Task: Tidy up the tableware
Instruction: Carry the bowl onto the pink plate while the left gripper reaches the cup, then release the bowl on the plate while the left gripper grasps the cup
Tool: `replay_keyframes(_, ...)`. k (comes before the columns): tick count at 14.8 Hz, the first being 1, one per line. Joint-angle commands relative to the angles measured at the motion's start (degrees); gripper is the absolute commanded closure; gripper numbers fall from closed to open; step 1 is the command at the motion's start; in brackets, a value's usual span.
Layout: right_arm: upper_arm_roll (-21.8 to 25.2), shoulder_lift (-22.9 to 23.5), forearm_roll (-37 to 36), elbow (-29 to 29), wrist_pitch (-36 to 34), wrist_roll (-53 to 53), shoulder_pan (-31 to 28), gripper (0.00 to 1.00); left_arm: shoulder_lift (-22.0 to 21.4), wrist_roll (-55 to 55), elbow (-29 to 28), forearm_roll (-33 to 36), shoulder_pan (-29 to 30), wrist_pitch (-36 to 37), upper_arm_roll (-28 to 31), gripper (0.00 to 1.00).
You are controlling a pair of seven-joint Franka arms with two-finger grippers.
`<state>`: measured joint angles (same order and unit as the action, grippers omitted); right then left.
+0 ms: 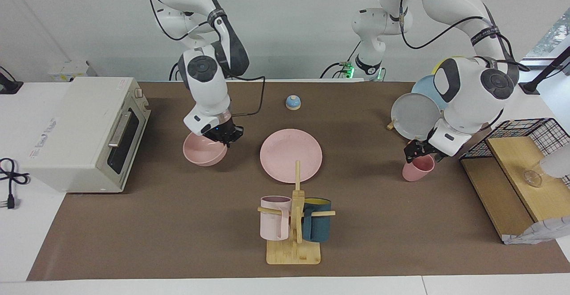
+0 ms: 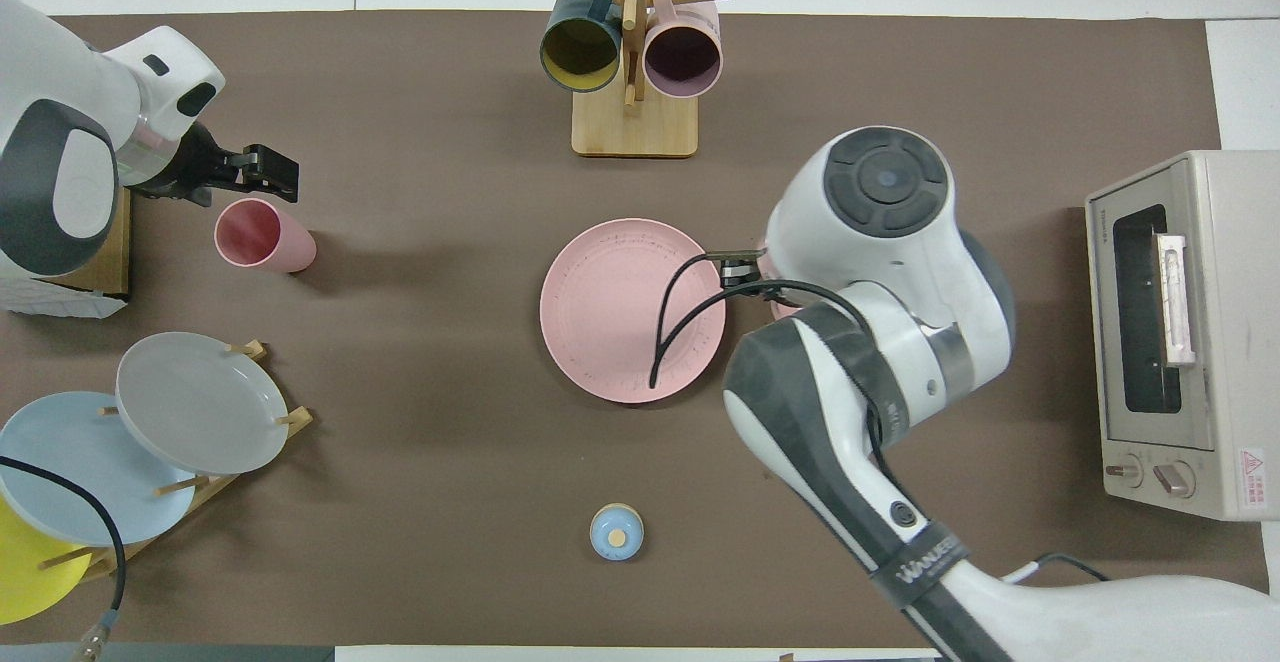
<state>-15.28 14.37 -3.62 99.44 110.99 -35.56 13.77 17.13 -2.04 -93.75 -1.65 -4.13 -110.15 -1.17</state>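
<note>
The pale-pink plate [image 1: 285,152] [image 2: 620,312] lies flat mid-table. My right gripper [image 1: 224,134] is shut on the rim of the pale-pink bowl [image 1: 204,151] and holds it tilted, well above the mat, beside the plate toward the right arm's end. In the overhead view the right arm hides all but a sliver of the bowl [image 2: 783,310]. The pale-pink cup [image 1: 417,169] [image 2: 262,236] stands on the mat toward the left arm's end. My left gripper [image 1: 418,150] [image 2: 265,169] hangs just over the cup's rim.
A toaster oven [image 1: 84,130] stands at the right arm's end. A wooden mug rack [image 1: 294,241] with a pink and a dark-blue mug stands farther from the robots than the plate. A plate rack holds grey [image 1: 414,116], blue and yellow plates. A blue bell [image 1: 293,102] and a wire shelf [image 1: 525,161] are there too.
</note>
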Motion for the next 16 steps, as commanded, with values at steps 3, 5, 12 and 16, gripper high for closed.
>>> replay_keyframes(3, -0.3, 14.2, -7.1, -18.0, -6.9, -20.0, 13.1, 1.00, -2.2, -3.2, -7.0, 0.0, -0.9, -4.5, 0.3, 0.00)
replay_keyframes(5, -0.3, 15.4, -7.1, -17.9, -2.7, -23.7, 14.5, 1.00, -3.7, -4.1, -12.0, 0.0, -1.0, -9.0, 0.3, 0.00)
replay_keyframes(12, -0.3, 15.7, -7.4, -10.6, 9.1, -24.6, 15.1, 1.00, -3.8, -5.2, -15.4, 0.0, -1.8, -12.3, 0.3, 0.00)
replay_keyframes(16, -0.4, 16.0, -7.4, -10.2, 11.5, -26.9, 15.4, 1.00, -3.8, -4.2, -15.8, 0.1, -1.8, -12.5, 0.3, 0.73)
